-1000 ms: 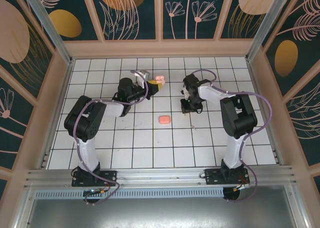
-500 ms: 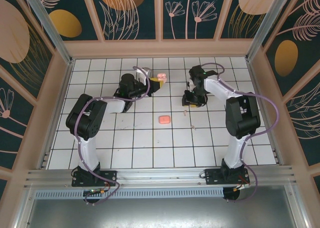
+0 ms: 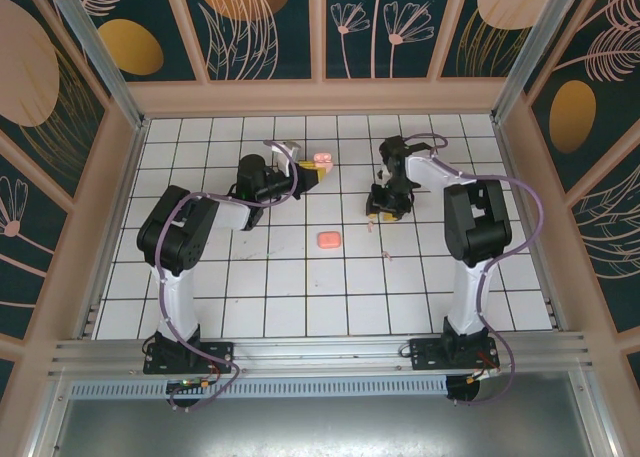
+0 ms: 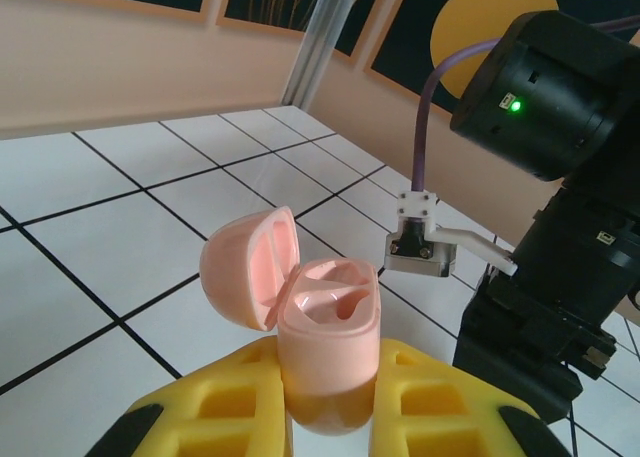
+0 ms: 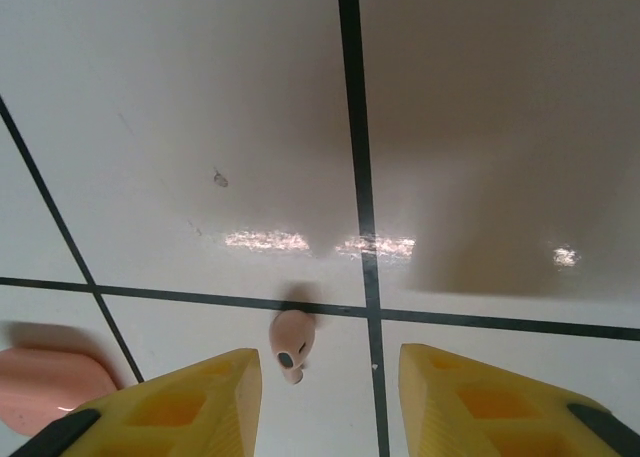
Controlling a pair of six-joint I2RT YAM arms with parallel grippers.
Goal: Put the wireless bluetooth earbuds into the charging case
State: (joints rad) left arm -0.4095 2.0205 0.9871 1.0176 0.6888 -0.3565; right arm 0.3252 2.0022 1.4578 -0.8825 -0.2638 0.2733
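Gripper on the left arm (image 4: 330,417): clamped on the lower half of the charging case (image 4: 328,327), yellow fingers (image 4: 225,417) pressed against both its sides. Held upright, lid (image 4: 245,277) flipped back to the left, pink moulded inside showing. Seen from above near the middle of the table's far edge.

Gripper on the right arm (image 5: 330,397): jaws parted, gripping nothing, pointed down at the table (image 5: 480,127). Between and just beyond its yellow fingers (image 5: 170,402), touching neither: one salmon-pink earbud (image 5: 292,343), lying on a white tile just beside a black grid line, dark tip toward the camera. Seen from above a little right of the table's middle, toward the far edge.

Left of that earbud and apart from it: coral pod (image 5: 45,385), near the table's centre in the top view.
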